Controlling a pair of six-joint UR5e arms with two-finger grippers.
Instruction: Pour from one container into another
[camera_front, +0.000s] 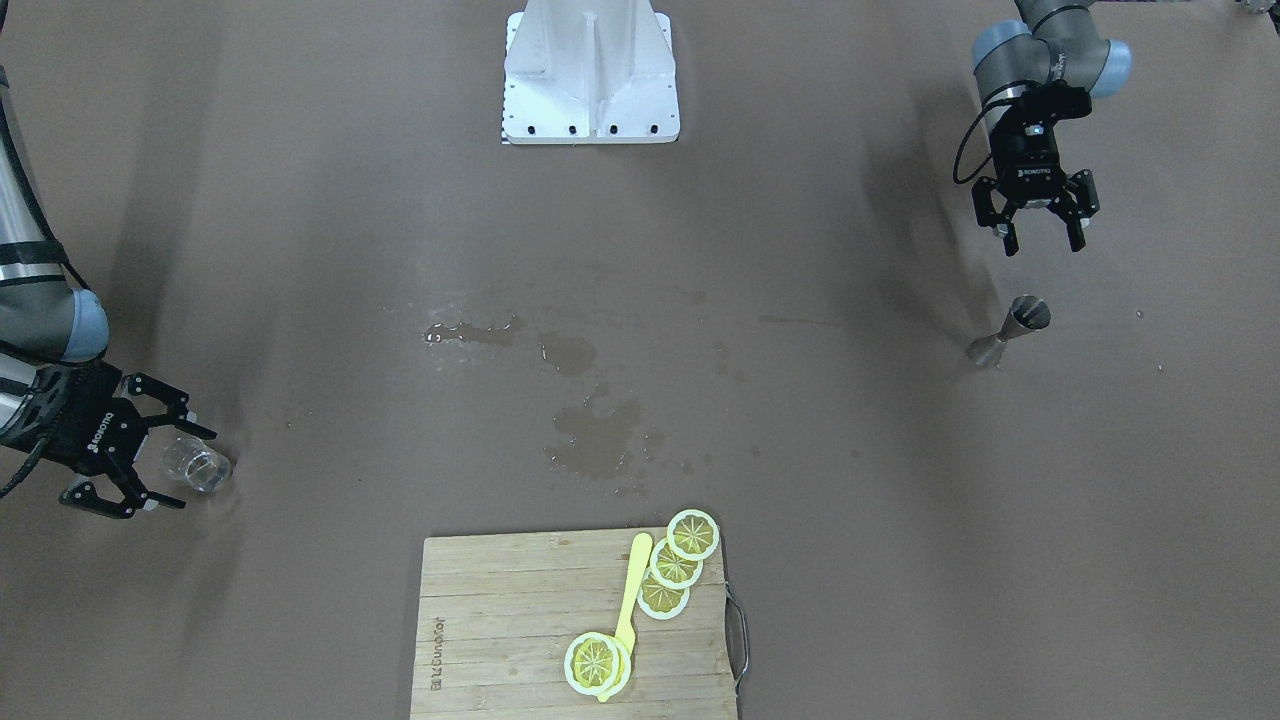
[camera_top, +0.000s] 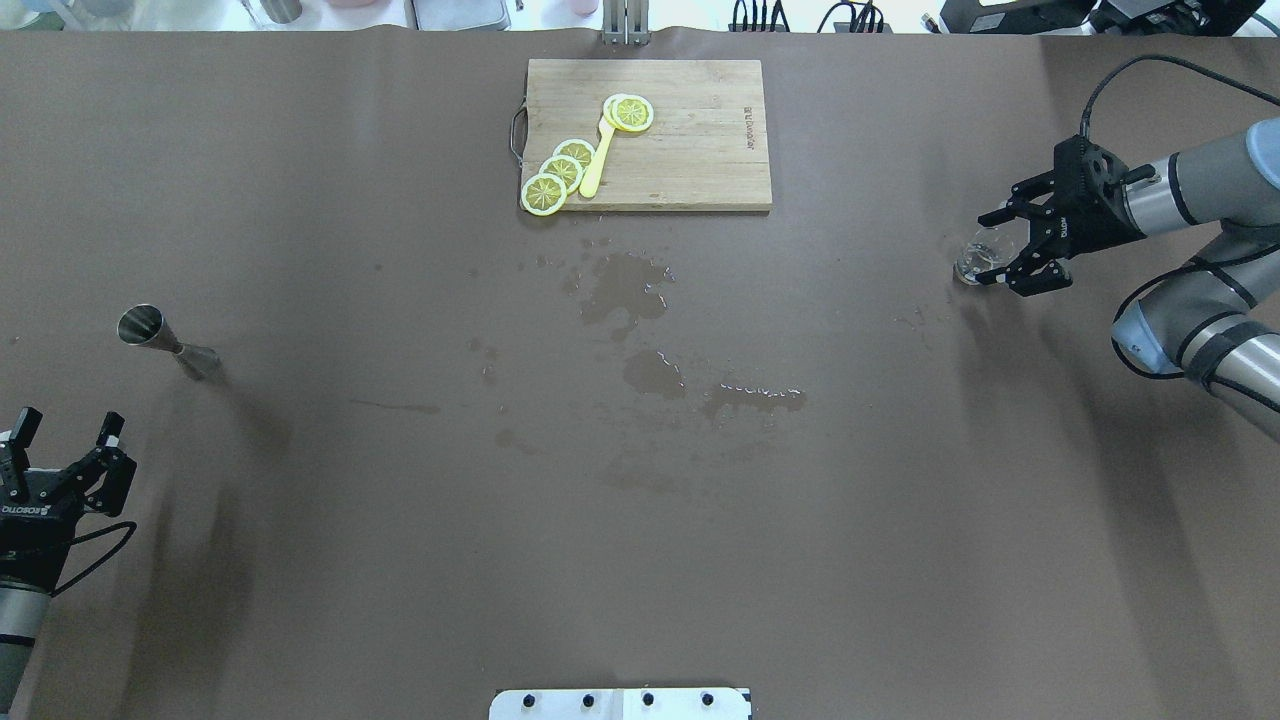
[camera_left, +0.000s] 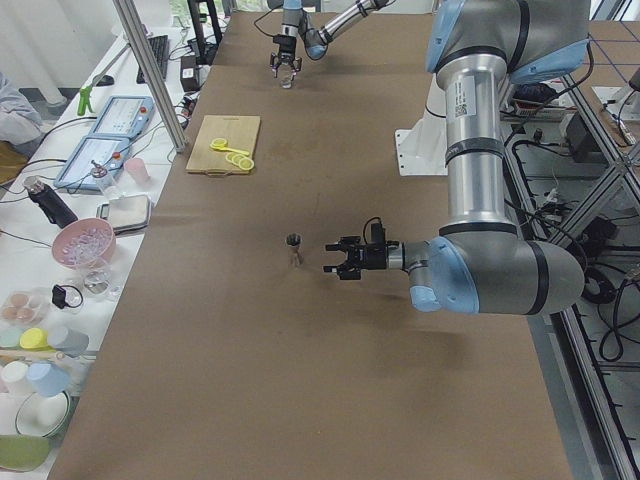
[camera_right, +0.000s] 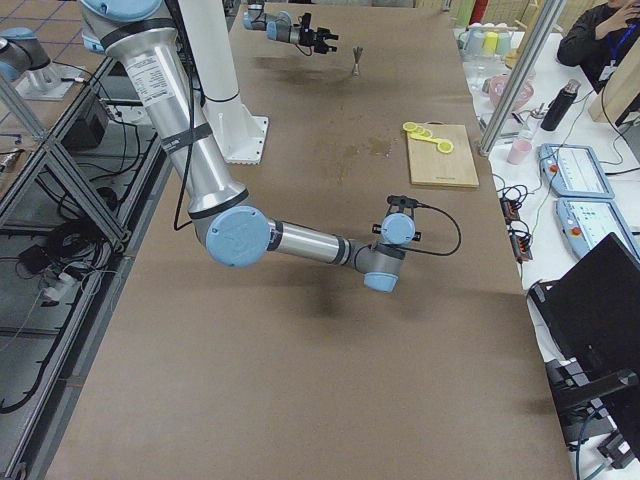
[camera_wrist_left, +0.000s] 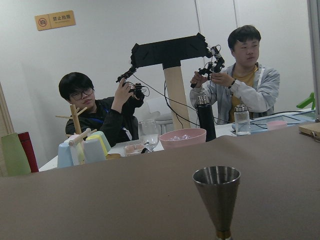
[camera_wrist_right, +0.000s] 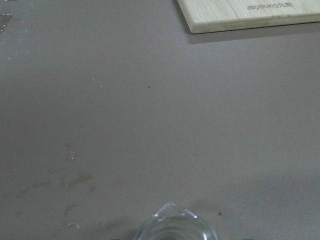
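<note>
2 containers stand well apart on the table (camera_top: 400, 560): a clear glass (camera_top: 975, 262) far to the robot's right, and a steel jigger (camera_top: 160, 335), upright, far to its left.

The right gripper (camera_top: 992, 250) is low and tilted steeply down at the glass, its jaws spread wide, 1 finger on each side of the glass. Whether either finger touches it cannot be told. The right wrist view shows only the glass rim at its bottom edge.

The left gripper (camera_top: 68, 422) hangs near the jigger but apart from it, jaws wide and holding nothing. Its wrist camera looks straight at the jigger's cup.

Between the 2 containers, wet patches (camera_top: 625, 290) mark the middle of the table. Beyond them lies a wooden board (camera_top: 700, 150) with 5 lemon slices (camera_top: 575, 153) and a yellow utensil (camera_top: 597, 160) on it.
</note>
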